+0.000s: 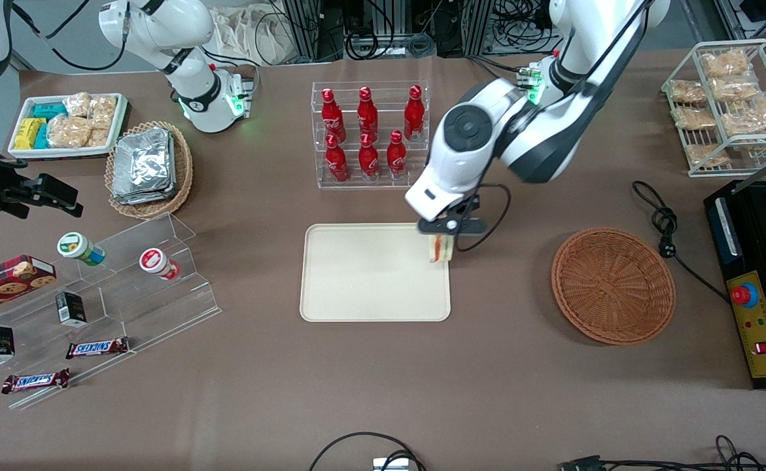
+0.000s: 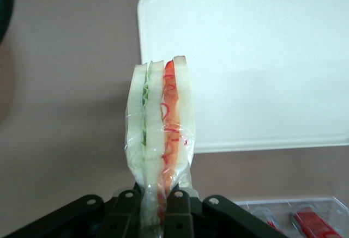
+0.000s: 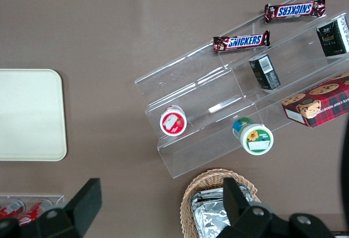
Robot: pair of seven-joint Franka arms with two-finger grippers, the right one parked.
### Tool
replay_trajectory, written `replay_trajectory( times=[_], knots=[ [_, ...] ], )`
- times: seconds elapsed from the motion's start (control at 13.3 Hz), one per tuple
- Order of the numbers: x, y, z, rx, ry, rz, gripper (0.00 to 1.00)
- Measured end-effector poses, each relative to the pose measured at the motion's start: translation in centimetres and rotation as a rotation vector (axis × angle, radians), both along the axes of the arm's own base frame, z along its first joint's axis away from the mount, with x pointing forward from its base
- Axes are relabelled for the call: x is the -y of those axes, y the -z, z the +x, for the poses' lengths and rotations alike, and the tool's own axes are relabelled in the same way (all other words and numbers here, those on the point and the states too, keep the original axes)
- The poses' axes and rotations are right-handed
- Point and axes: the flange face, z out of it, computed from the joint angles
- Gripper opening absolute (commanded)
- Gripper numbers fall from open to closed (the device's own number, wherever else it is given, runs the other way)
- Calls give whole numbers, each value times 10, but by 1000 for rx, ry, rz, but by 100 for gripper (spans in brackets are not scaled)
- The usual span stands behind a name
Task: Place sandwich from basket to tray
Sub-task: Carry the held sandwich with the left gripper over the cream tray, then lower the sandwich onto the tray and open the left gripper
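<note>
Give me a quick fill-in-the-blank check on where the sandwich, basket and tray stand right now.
1. The gripper is shut on the ____.
2. The reddish-brown basket now holds ____.
3. The sandwich hangs over the edge of the ____, on the side nearer the basket.
4. The rack beside the tray, farther from the front camera, holds six red ____.

Missing words: sandwich; nothing; tray; bottles

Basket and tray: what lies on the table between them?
Only bare table between basket and tray, front view. The gripper holds the sandwich above the tray's edge.
</note>
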Motion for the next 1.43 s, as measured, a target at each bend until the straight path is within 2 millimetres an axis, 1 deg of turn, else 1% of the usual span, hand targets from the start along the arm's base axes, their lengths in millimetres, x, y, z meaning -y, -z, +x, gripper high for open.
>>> replay_trajectory(
  times=[0.07, 0.22, 0.3, 0.38, 0.45, 0.6, 0.67, 0.75, 1.05, 1.2, 1.27, 1.35, 1.43],
  knots=[
    [4, 22, 4, 12, 8, 0, 7],
    [6, 62, 16, 40, 2, 4, 10],
    [7, 80, 18, 55, -6, 17, 10],
    [10, 93, 19, 67, -13, 28, 11],
    [13, 101, 19, 77, -17, 27, 18],
    [19, 108, 22, 89, -14, 7, 29],
    [20, 110, 23, 94, -10, 2, 47],
    [20, 112, 25, 100, -7, 3, 99],
    [21, 114, 31, 106, -13, -3, 100],
    [21, 106, 35, 117, -25, -3, 100],
    [19, 95, 38, 123, -36, 15, 100],
    [16, 78, 40, 133, -51, 43, 100],
    [11, 56, 43, 147, -76, 67, 100]
  ],
)
